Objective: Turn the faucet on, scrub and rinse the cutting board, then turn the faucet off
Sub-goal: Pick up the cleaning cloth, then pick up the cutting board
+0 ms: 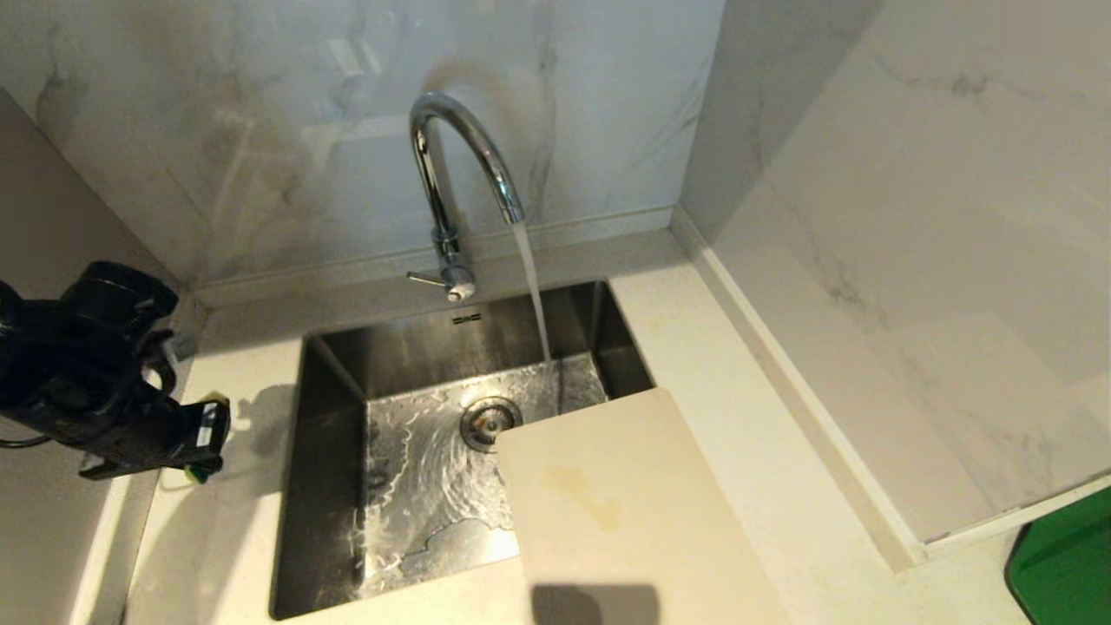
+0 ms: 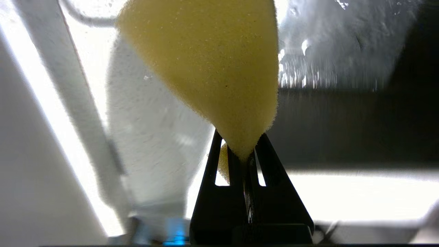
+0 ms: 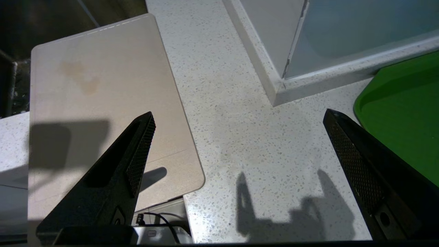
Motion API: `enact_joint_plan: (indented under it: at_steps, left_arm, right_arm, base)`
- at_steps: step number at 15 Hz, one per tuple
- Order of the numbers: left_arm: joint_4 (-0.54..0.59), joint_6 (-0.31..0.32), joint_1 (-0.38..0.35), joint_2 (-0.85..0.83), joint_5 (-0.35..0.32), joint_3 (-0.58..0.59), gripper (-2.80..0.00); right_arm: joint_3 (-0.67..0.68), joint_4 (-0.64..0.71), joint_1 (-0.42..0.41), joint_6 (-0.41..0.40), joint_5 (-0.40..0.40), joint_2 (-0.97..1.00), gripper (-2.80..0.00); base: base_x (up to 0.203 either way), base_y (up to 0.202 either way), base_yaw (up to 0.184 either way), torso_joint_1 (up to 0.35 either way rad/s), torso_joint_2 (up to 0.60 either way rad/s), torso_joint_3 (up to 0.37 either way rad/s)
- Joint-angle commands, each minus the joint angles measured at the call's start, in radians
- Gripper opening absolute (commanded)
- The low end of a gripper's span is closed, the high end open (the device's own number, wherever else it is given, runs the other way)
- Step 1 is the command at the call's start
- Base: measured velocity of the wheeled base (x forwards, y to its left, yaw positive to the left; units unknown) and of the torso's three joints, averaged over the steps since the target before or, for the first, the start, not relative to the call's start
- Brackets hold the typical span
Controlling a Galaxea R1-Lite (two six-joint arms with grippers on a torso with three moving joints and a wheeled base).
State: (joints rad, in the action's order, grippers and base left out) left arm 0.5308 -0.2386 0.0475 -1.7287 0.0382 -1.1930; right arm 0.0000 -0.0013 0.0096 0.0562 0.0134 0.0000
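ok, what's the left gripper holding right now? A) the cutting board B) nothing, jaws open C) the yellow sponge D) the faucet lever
C: in the left wrist view the left gripper is pinched shut on the yellow sponge, off to the left of the sink, while the cutting board lies untouched across the sink's right edge and water runs from the faucet.

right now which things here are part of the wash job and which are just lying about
Part of the job:
faucet, running
cutting board, one end over the sink
sponge, pinched in the left gripper
right gripper, open above the counter

Just lying about:
green tray, beside the right gripper
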Motion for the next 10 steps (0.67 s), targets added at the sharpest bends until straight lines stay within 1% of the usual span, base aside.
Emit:
enact_joint_plan:
  at_steps: [1,3,4,6,8,9,10]
  left_arm:
    - [0.035,0.156,0.004,0.131,-0.039,0.008,-2.80]
    - [0.036,0.294,0.005,0.167,-0.061,0.010,-2.80]
    - [0.034,0.328,0.005,0.173,-0.064,-0.007,-2.80]
    - [0.033,0.339,0.005,0.187,-0.062,-0.034,-2.80]
    - [0.030,0.339,0.010,0.219,-0.065,-0.032,-2.80]
    - [0.022,0.338,0.011,0.255,-0.081,-0.021,-2.80]
    - [0.002,0.343,0.013,0.313,-0.128,0.019,-2.80]
  right_arm:
    - [0.002,0.000,0.001,0.001,0.000,-0.002,0.00]
    - [0.002,0.000,0.001,0.001,0.000,-0.002,0.00]
    - [0.002,0.000,0.001,0.001,0.000,-0.002,0.00]
    - [0.002,0.000,0.001,0.001,0.000,-0.002,0.00]
    - [0.002,0.000,0.001,0.001,0.000,-0.002,0.00]
    - [0.002,0.000,0.001,0.001,0.000,-0.002,0.00]
    - [0.002,0.000,0.001,0.001,0.000,-0.002,0.00]
  base:
    - [0.000,0.000,0.000,0.000,0.00,0.000]
    - [0.000,0.000,0.000,0.000,0.00,0.000]
    - [0.000,0.000,0.000,0.000,0.00,0.000]
    - [0.000,0.000,0.000,0.000,0.00,0.000]
    - [0.000,0.000,0.000,0.000,0.00,0.000]
    - [0.000,0.000,0.000,0.000,0.00,0.000]
    - [0.000,0.000,0.000,0.000,0.00,0.000]
